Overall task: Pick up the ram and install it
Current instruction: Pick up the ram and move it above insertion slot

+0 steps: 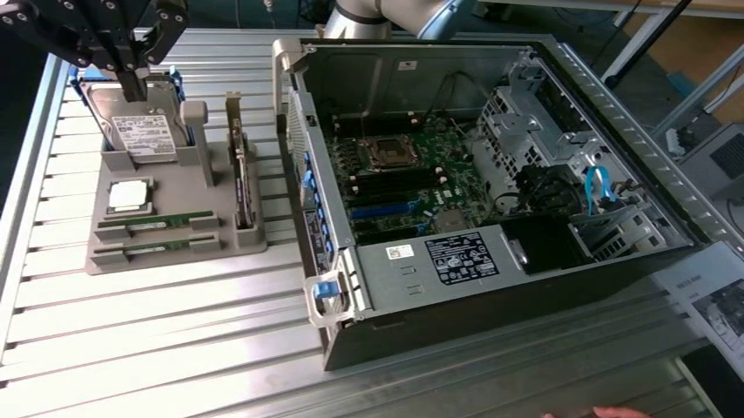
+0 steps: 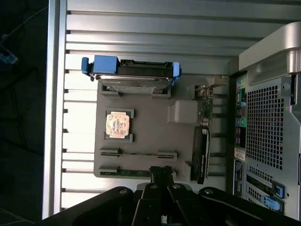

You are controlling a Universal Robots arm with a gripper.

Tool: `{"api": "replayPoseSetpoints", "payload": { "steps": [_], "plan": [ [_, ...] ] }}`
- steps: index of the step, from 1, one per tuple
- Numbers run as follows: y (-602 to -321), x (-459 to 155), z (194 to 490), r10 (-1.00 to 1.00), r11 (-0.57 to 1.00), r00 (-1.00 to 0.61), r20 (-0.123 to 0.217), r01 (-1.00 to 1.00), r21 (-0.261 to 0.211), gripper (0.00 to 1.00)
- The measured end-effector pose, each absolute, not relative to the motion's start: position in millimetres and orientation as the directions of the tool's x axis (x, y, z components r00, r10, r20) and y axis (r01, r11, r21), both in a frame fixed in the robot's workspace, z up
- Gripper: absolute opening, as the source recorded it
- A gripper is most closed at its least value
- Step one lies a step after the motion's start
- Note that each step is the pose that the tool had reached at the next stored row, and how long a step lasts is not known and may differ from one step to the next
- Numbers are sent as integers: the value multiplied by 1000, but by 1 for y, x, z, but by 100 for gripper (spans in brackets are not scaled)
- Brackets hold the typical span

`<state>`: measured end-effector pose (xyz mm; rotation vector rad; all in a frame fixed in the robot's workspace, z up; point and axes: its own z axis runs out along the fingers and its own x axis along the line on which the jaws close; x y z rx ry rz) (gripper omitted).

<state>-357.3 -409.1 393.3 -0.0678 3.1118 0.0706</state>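
At the exterior view's left, the gripper [image 1: 136,85] hangs from the top edge with its fingers pointing straight down over the hard drive [image 1: 145,131]. The black linkage above it is cut off by the frame. In the wrist view the gripper [image 2: 162,173] has its fingers pressed together with nothing between them.

Below it sits the grey holder tray [image 1: 174,257]. Both ram sticks rest in the tray's slots, apart from the gripper. The inner ram stick [image 1: 157,224] lies just beside the silver processor chip [image 1: 128,196], and the outer ram stick [image 1: 155,248] lies along the tray's edge. Only their thin edges show, so chips and label cannot be made out. In the wrist view the fingertips cover part of the outer ram stick [image 2: 127,172].

Further right, the dark expansion card [image 1: 240,183] stands upright on its edge. Beyond it is the open computer case [image 1: 348,335], where the motherboard's slots are hard to tell apart. A hand [image 1: 605,412] is cut off at the bottom edge.
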Motion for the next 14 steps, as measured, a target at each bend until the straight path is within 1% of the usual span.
{"api": "replayPoseSetpoints", "payload": {
  "steps": [14],
  "plan": [
    [-409, -357, 393, -191, 980, -981, -29, -192, 45, 10]
  ]
}}
